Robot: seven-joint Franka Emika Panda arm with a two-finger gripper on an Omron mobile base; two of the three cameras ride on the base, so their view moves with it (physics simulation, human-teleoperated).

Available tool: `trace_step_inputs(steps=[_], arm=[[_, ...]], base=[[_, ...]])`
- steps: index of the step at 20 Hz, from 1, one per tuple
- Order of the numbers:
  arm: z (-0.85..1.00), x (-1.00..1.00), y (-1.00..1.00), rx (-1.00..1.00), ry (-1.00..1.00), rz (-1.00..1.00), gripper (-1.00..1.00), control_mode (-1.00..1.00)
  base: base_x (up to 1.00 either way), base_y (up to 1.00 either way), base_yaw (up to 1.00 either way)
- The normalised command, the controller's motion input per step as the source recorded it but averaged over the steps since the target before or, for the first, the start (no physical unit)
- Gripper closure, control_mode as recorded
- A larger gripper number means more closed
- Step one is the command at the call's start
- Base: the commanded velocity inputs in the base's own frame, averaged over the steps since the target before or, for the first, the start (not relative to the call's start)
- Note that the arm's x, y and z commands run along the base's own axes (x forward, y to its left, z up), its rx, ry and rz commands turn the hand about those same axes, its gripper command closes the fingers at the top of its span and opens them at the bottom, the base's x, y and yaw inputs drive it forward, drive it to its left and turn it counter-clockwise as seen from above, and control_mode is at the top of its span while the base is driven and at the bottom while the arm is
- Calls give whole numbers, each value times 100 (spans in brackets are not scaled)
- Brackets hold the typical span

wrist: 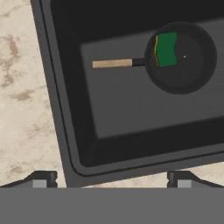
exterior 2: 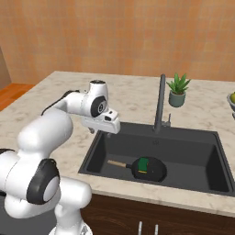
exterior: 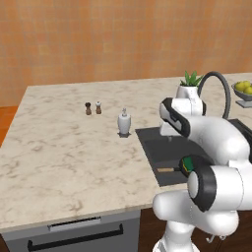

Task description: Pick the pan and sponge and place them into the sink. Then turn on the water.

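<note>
Inside sink (exterior 2: 101, 151): blk pan (exterior 2: 151, 170) w/ sponge (exterior 2: 143, 165)

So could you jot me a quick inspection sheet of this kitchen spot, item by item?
Surface: marble counter, sink set into it.
Job's things: pan lies in the sink; sponge rests in the pan.
Clutter: soap bottle, two shakers, plant, fruit bowl.
End effector: end effector open, empty, above the sink's edge.
Faucet: faucet at the sink's back; no water seen.
Cables: nothing seen.
Surroundings: orange wall.
</note>
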Motion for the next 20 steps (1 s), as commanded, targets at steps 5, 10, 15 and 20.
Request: trace_step_inputs(steps=[5, 10, 15, 20], arm=[[28, -28, 0, -1, 0, -4, -100, -100], [17, -19, 4, -2, 0, -1, -100, -100], [2, -7, 3, 0, -1, 2, -100, -100], [0, -27, 0, 0, -5, 7, -100, -100]], base=[[0, 0, 0], [0, 0, 0], [0, 0, 0], [0, 0, 0]])
